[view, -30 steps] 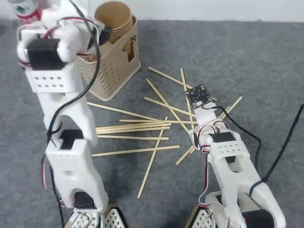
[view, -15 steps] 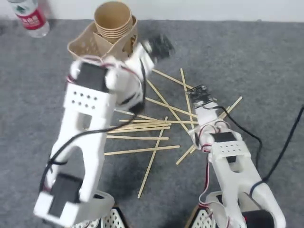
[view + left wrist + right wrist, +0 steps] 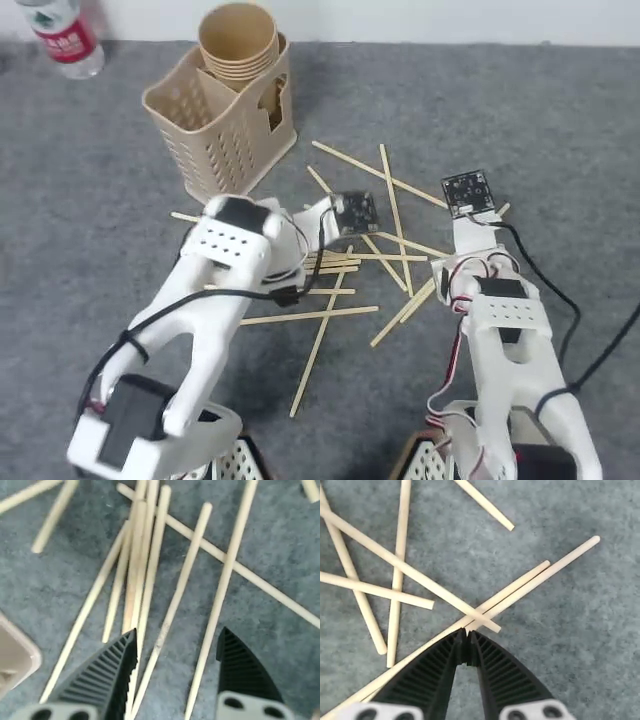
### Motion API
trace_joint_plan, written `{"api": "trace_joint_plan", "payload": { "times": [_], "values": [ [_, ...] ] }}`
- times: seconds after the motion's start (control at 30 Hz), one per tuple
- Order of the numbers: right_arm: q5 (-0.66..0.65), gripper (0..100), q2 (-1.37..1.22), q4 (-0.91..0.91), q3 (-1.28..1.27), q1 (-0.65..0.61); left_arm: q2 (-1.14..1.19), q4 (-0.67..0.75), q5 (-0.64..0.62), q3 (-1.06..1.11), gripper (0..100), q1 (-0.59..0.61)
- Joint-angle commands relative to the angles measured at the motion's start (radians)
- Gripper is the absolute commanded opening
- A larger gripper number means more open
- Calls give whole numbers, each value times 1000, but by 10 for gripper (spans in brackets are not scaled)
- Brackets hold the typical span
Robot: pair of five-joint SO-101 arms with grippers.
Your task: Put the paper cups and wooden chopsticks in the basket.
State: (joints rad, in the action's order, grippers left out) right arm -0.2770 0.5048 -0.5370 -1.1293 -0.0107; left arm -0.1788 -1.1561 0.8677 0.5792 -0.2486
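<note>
Several wooden chopsticks [image 3: 330, 262] lie crossed on the grey carpet. A stack of paper cups [image 3: 238, 40] stands in the beige basket [image 3: 225, 150] at the back left. My left gripper [image 3: 177, 640] is open low over the chopstick pile, and a few chopsticks [image 3: 172, 605] lie between its fingers [image 3: 107, 675]. In the high view the left arm's wrist [image 3: 355, 212] is bent over the middle of the pile. My right gripper [image 3: 466, 639] is shut and holds nothing, its tips just short of a pair of chopsticks [image 3: 520, 587] at the pile's right side.
A plastic bottle [image 3: 62, 30] stands at the back left corner. A corner of the basket [image 3: 15, 655] shows beside the left gripper. The right arm's wrist [image 3: 502, 256] is over the right-hand chopsticks. Bare carpet stretches to the right and front.
The left arm has swung from the basket down to the chopstick pile. The right arm's wrist has shifted a little to the right.
</note>
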Motion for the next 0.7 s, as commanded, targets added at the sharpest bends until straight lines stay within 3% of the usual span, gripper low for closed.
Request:
{"api": "trace_joint_plan", "payload": {
  "times": [0.0,0.23,0.4,0.67],
  "values": [
    [-5,9,30,25,9,2,-38,126,14,88,239,-6],
    [-5,9,27,42,5,2,130,325,12,119,239,-6],
    [-5,9,27,42,5,1,224,249,11,-24,239,-5],
    [-5,9,27,42,5,1,245,242,11,-79,239,-5]
  ]
}}
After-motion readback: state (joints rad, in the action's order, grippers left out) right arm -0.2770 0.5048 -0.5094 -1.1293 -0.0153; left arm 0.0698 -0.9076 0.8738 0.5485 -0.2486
